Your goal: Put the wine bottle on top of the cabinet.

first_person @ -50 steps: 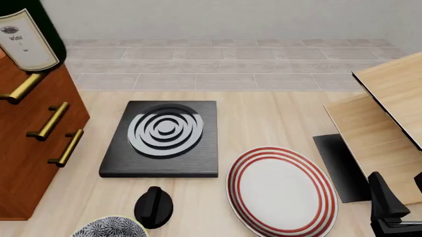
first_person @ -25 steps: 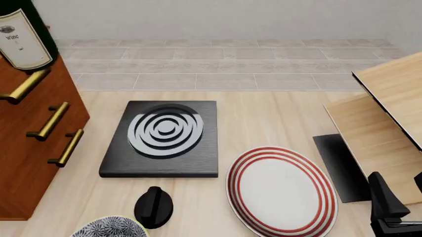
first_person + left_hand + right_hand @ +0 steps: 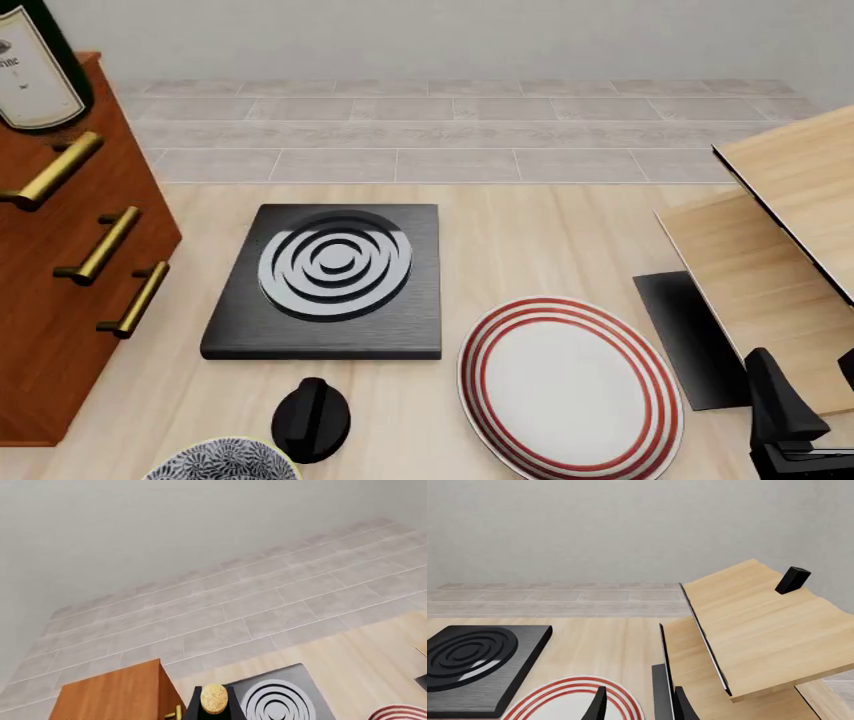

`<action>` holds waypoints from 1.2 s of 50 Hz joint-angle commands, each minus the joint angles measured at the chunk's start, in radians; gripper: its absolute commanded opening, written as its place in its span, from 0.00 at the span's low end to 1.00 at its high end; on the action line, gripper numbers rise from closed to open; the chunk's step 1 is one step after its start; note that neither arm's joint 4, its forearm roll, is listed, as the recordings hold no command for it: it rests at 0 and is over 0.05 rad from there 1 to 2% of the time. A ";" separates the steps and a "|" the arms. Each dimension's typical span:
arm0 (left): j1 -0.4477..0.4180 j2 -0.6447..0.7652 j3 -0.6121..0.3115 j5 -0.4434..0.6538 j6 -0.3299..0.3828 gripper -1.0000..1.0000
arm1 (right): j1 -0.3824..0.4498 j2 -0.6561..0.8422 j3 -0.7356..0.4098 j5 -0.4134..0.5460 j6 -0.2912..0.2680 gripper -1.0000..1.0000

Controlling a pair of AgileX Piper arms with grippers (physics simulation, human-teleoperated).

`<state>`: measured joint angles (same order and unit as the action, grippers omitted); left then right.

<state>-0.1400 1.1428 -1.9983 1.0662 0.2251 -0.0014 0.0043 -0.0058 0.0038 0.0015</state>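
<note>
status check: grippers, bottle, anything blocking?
Left gripper around the bottle's top, cork showing in its wrist view. Right gripper open, low by the striped plate. Wine bottle upright over the cabinet top. Nothing blocking.

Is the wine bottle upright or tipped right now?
Roughly upright: the wine bottle shows its label facing the front camera above the cabinet, cork up in the left wrist view. Whether it rests there, cannot tell.

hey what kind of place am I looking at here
Probably a simulated kitchen or dining setup: a light wood table carrying a black single-burner cooktop, a red-striped plate and a wine bottle at the top of a wooden cabinet, with a tiled floor behind.
</note>
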 commanded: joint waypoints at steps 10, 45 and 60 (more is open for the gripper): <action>0.083 0.024 -0.033 -0.009 -0.009 0.00 | 0.000 0.000 0.000 0.000 0.000 1.00; 0.205 0.084 -0.120 -0.006 0.003 0.00 | 0.000 0.000 0.000 0.000 0.000 1.00; 0.287 0.097 -0.079 -0.050 0.033 0.00 | 0.000 0.000 0.000 0.000 0.000 1.00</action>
<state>0.1016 1.2316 -2.0796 1.0343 0.2375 -0.0014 0.0043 -0.0058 0.0038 0.0015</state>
